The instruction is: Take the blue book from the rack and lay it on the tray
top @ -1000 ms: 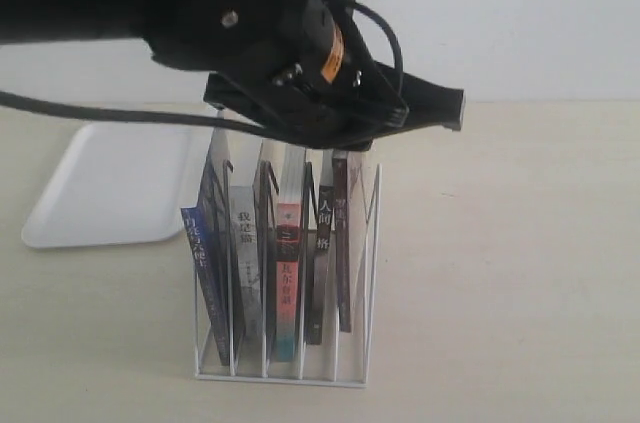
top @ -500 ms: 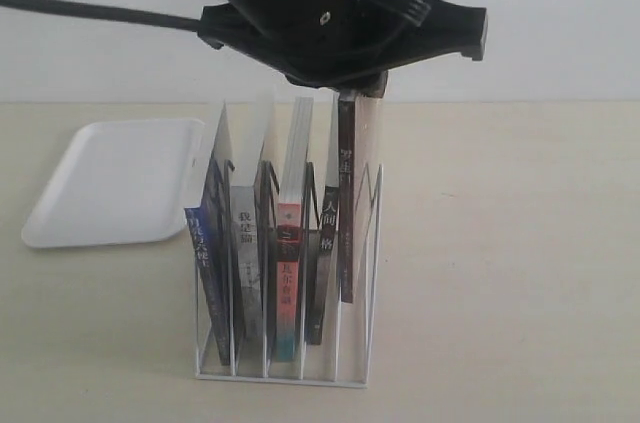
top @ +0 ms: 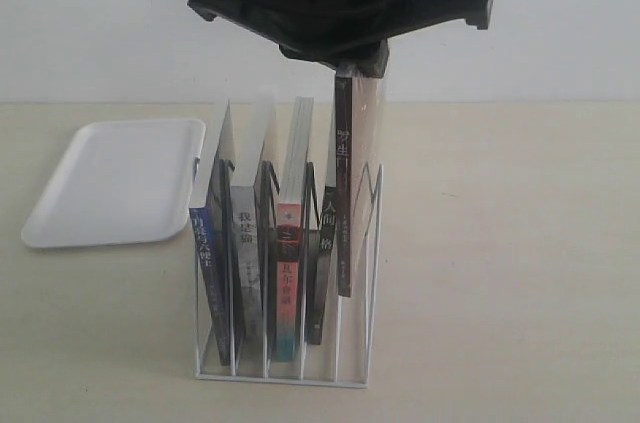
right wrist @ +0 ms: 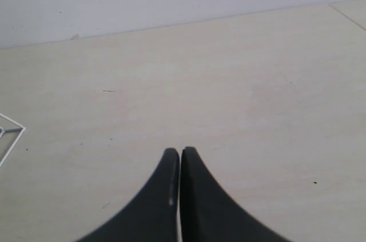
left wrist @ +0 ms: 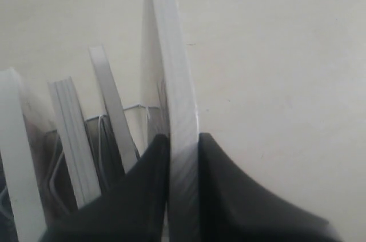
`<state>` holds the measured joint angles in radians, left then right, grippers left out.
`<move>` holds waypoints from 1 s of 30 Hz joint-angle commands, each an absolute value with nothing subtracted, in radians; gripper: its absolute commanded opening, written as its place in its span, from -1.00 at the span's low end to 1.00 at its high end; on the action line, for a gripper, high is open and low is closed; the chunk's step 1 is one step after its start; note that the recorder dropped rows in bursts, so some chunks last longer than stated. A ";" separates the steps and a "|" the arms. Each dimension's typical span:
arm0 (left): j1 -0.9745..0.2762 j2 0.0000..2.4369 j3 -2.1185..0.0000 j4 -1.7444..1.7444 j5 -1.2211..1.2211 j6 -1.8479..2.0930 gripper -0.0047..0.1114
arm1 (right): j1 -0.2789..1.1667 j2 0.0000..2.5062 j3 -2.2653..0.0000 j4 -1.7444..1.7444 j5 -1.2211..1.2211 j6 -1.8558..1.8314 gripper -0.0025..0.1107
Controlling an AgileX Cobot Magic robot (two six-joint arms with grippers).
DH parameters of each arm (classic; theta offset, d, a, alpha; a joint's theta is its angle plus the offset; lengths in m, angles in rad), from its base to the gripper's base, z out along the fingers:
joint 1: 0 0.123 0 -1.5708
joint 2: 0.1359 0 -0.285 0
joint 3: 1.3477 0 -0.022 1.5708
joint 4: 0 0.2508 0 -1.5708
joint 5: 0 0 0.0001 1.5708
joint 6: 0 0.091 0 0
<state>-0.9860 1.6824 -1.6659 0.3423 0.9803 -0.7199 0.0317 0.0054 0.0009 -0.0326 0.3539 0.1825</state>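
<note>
The white wire rack (top: 285, 375) stands mid-table with several upright books. The blue book (top: 203, 265), blue spine with white characters, leans in the rack's leftmost slot. My left gripper (top: 360, 61) hangs over the rack's right end, shut on the top edge of a dark brown-spined book (top: 344, 183), which is raised partly out of the rightmost slot. In the left wrist view the fingers of the left gripper (left wrist: 183, 142) pinch that book's white page edge (left wrist: 171, 53). The white tray (top: 115, 183) lies flat at the left. The right gripper (right wrist: 180, 151) is shut over bare table.
A grey-spined book (top: 246, 263), a red-spined book (top: 287, 283) and a black-spined book (top: 322, 243) fill the middle slots. A corner of the rack wire (right wrist: 11, 130) shows at the edge of the right wrist view. A pale wall runs behind the table.
The left gripper has risen, drawing the dark brown-spined book upward out of the rightmost slot. The blue book and the other books stay in place.
</note>
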 commanded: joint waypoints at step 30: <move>-1.011 1.811 -1.666 0.402 0.991 -0.860 -0.84 | 0.030 0.000 0.000 -0.035 0.341 0.177 -0.96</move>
